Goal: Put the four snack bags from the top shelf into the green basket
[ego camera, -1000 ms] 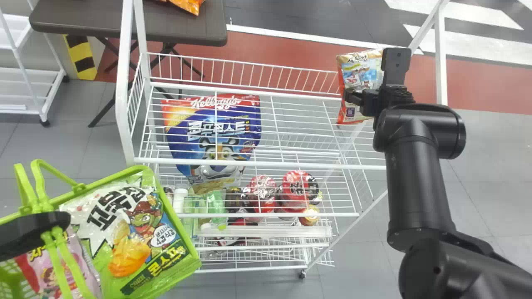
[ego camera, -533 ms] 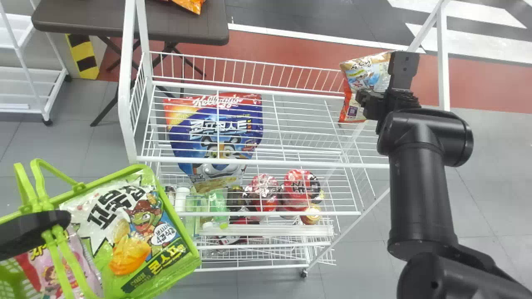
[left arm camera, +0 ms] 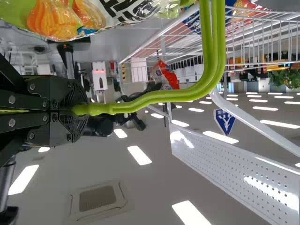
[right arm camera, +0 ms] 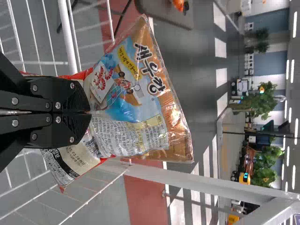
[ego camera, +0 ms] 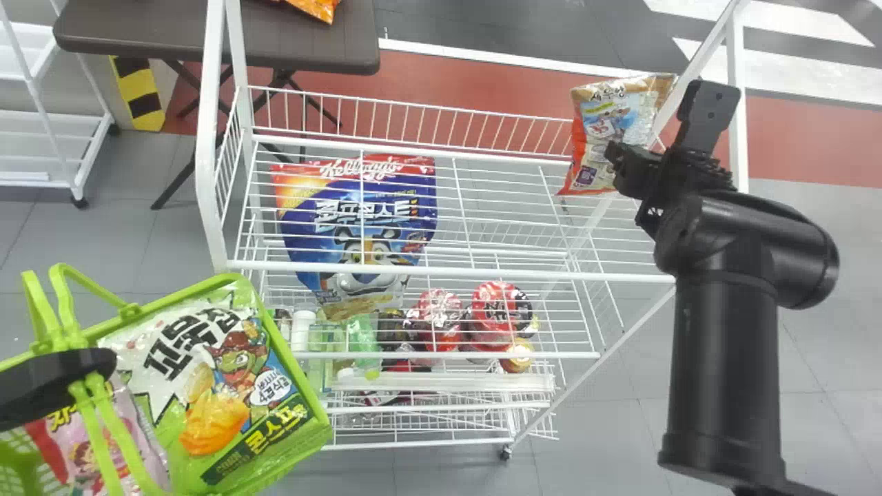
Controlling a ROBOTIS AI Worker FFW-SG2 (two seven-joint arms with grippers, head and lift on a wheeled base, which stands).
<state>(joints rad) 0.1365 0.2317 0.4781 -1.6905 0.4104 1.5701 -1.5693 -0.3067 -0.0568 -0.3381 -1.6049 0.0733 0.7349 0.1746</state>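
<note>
— "What is the right black, flat-fingered pincer point(right arm camera: 88, 112) gripping?"
— "It is clamping an orange-and-tan plastic snack bag point(right arm camera: 140, 110) at the white wire rack's point(ego camera: 482, 273) right end."
— "And the green plastic basket point(ego camera: 293, 363)?"
— "It is hanging from the matching left pincer's point(left arm camera: 84, 110) closed grip, well leftward and nearer the robot; it is being held still beside the rack."

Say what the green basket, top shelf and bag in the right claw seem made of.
Green basket: likely molded plastic, semi-glossy, with a latticed wall.
Top shelf: probably metal wire, painted or coated white, judging by its slim straight rods.
Snack bag in the right claw: glossy plastic film, creased and catching highlights; I can't tell if it's foil-lined.
</note>
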